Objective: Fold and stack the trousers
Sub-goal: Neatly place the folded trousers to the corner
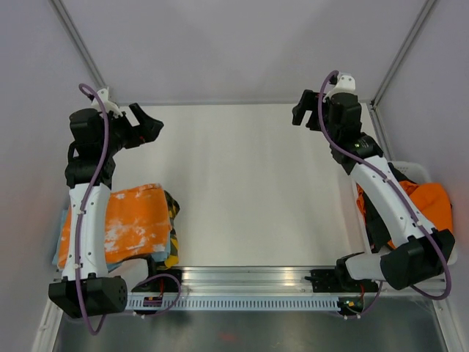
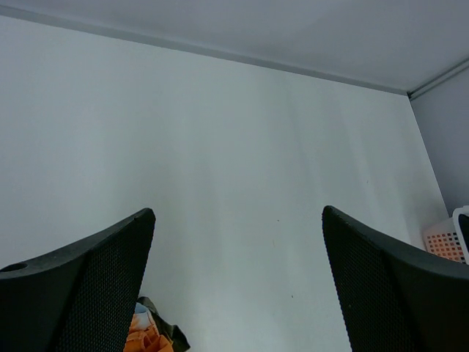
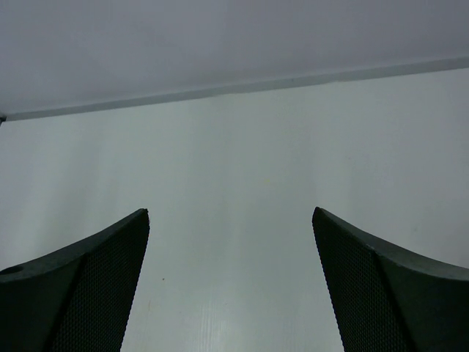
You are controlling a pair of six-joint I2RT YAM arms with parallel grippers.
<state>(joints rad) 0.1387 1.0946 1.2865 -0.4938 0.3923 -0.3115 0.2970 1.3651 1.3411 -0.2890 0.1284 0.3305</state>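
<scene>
Looking from above first, Mara: where are the bright orange fabric trousers [image 1: 135, 224] blotched with white?

Folded flat, Tom, on top of a pile at the near left of the white table [image 1: 242, 176]. The left arm's white link crosses over them. A dark garment with yellow markings [image 1: 173, 209] sticks out of the pile's right side.

And the grippers?

The left gripper [image 1: 149, 122] hangs above the far left of the table with its black fingers spread, well apart from the trousers. The right gripper [image 1: 303, 107] is raised at the far right, also spread, with nothing in it. Under the right arm a white plastic basket [image 1: 419, 170] holds a plain orange cloth [image 1: 432, 202].

What does the left wrist camera give?

The left gripper [image 2: 238, 211] has its two textured pads wide apart with only bare table [image 2: 220, 132] between them. A scrap of orange fabric [image 2: 146, 341] peeps in at the bottom edge; I cannot tell whether it belongs to the trousers. The latticed basket [image 2: 447, 238] shows at the right edge.

And the right wrist camera?

The right gripper [image 3: 231, 213] stands just as wide, grasping nothing, with plain white table [image 3: 234, 147] beyond it running to the grey wall. The trousers are out of this view.
</scene>
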